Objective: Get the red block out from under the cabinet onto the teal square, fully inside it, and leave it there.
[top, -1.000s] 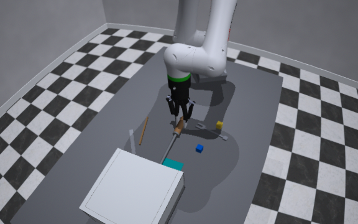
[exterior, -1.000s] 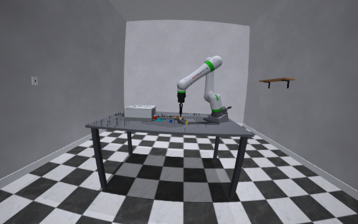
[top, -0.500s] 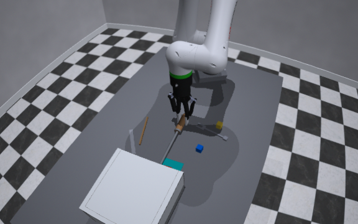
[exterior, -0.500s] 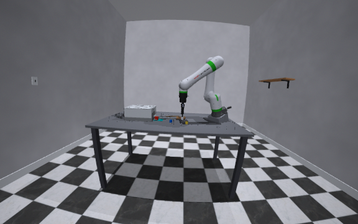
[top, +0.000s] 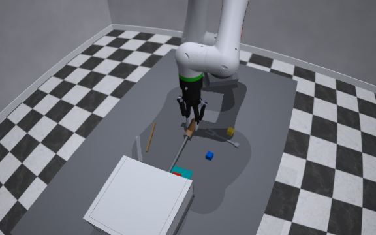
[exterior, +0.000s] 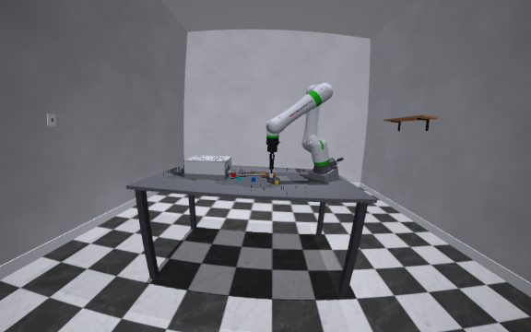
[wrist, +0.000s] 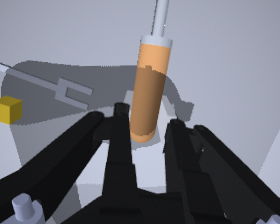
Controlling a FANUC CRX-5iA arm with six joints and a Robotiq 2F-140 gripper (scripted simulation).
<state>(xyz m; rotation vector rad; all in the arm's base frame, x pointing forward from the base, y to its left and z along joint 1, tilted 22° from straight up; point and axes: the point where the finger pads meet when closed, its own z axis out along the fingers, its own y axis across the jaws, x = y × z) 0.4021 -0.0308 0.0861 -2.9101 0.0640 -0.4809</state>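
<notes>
My gripper is shut on the wooden handle of a long tool. The tool's grey shaft runs from the handle toward the white cabinet. The red block shows as a small sliver at the cabinet's edge, by the end of the shaft. It lies on the teal square, which is partly hidden by the cabinet. How much of the block is inside the square cannot be told.
A blue cube and a yellow cube lie to the right of the tool. A grey forked tool lies by the yellow cube. A wooden stick and a grey bar lie to the left.
</notes>
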